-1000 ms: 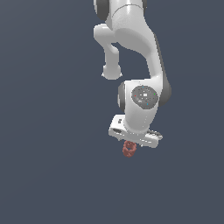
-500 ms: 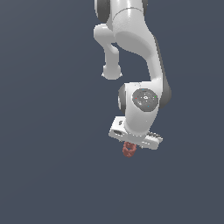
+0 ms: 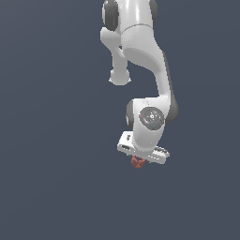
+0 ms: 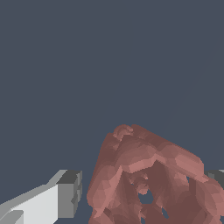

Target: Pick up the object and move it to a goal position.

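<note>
The object (image 3: 138, 162) is a small dark-red knobbly lump directly under the white hand in the exterior view. In the wrist view it (image 4: 148, 175) fills the space between the two fingers. My gripper (image 3: 139, 158) hangs straight over it, jaws spread wide on either side. In the wrist view one finger (image 4: 68, 192) stands a small gap away from the lump, and only the tip of the other (image 4: 217, 176) shows at the frame's edge. The gripper (image 4: 144, 194) looks open around the object. No goal marker shows.
The white arm (image 3: 140, 56) comes down from the top of the exterior view. Around it is only a uniform dark grey-blue surface (image 3: 56, 140).
The wrist and hand have come down a little toward the object. The object has stayed almost where it was.
</note>
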Controlling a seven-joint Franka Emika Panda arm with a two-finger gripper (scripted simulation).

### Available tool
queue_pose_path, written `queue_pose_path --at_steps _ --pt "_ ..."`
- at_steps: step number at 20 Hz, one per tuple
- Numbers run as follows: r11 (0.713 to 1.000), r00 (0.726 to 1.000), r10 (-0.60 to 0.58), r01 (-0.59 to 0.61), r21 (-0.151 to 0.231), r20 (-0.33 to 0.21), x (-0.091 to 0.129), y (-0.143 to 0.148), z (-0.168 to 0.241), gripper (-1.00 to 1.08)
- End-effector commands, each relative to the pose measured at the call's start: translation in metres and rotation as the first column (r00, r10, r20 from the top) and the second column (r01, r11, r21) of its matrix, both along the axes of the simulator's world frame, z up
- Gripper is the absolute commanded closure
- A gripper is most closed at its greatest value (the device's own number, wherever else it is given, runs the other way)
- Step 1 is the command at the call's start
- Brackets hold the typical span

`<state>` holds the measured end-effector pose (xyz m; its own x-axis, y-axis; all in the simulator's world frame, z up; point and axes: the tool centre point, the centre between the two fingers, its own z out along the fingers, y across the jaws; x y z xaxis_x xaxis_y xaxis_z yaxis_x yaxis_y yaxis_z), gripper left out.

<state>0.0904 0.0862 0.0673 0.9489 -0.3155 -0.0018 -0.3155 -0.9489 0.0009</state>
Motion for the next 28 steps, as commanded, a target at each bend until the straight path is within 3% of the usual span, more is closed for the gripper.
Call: queue_pose_path --at_steps 1,4,5,19,28 --pt "1.0 1.0 0.0 0.0 0.0 0.002 0.001 0.0 -0.003 -0.92" --pt "1.0 1.0 0.0 0.0 0.0 0.002 0.002 0.0 -0.001 -0.92" --pt "1.0 1.0 0.0 0.0 0.0 0.002 0.002 0.0 -0.001 1.08" --pt "1.0 1.0 0.0 0.0 0.0 0.002 0.0 0.0 0.0 1.08" --pt "1.0 1.0 0.0 0.0 0.0 0.002 -0.019 -0.001 0.002 1.08"
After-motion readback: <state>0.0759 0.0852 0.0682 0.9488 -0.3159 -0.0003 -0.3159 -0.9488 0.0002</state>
